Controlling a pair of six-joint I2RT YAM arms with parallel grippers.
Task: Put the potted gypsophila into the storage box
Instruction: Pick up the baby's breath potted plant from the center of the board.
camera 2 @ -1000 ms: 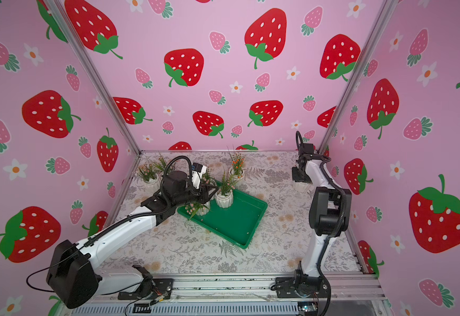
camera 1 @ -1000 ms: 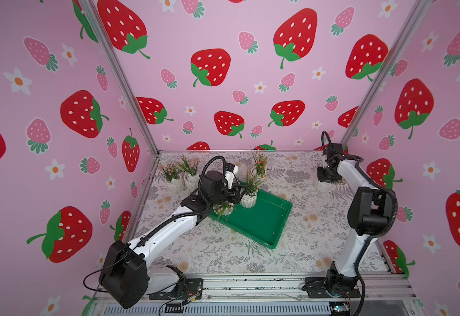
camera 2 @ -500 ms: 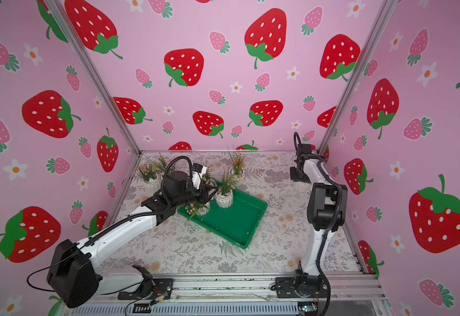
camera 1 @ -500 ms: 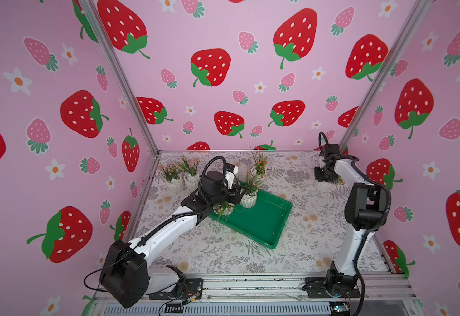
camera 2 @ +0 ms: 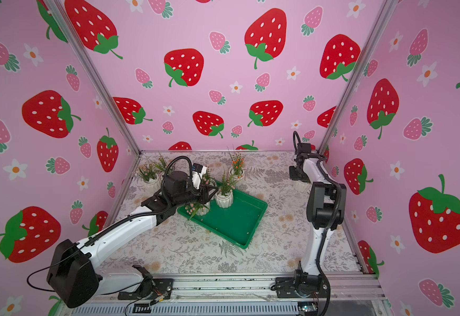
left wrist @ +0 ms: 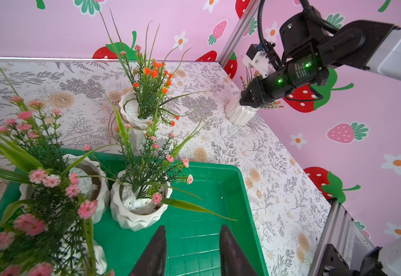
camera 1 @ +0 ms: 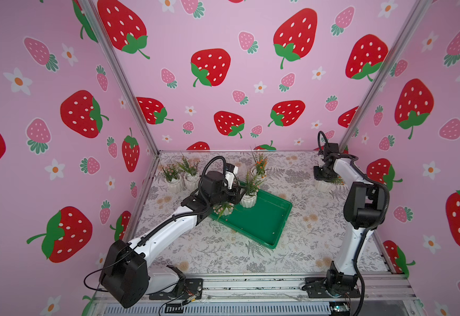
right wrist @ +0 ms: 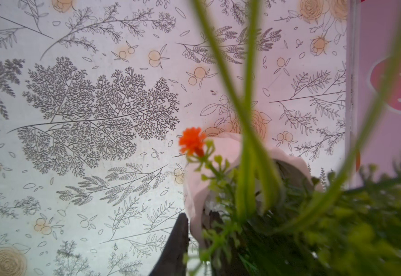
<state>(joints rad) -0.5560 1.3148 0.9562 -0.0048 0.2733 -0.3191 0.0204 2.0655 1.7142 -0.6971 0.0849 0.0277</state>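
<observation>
The green storage box (camera 1: 261,221) (camera 2: 231,221) lies mid-table. In the left wrist view three potted gypsophila with pink flowers stand in its left end (left wrist: 206,191); the nearest pot (left wrist: 137,210) is just beyond the fingers. My left gripper (left wrist: 192,239) (camera 1: 233,195) hovers open over the box floor, holding nothing. An orange-flowered pot (camera 1: 259,171) stands behind the box. By the right wall, my right gripper (camera 1: 322,179) (right wrist: 194,222) pinches the rim of another orange-flowered pot (camera 1: 323,187) (left wrist: 238,114), one finger (right wrist: 179,239) outside the rim and the other inside among the sprigs.
Two more pots (camera 1: 172,184) (camera 1: 191,180) stand at the back left near the wall. Pink strawberry walls close in the floral table on three sides. An aluminium rail (camera 1: 250,286) with both arm bases runs along the front edge.
The right gripper has closed down onto the pot's rim, and its arm has shifted slightly toward the back wall. The left arm has stayed in place over the box.
</observation>
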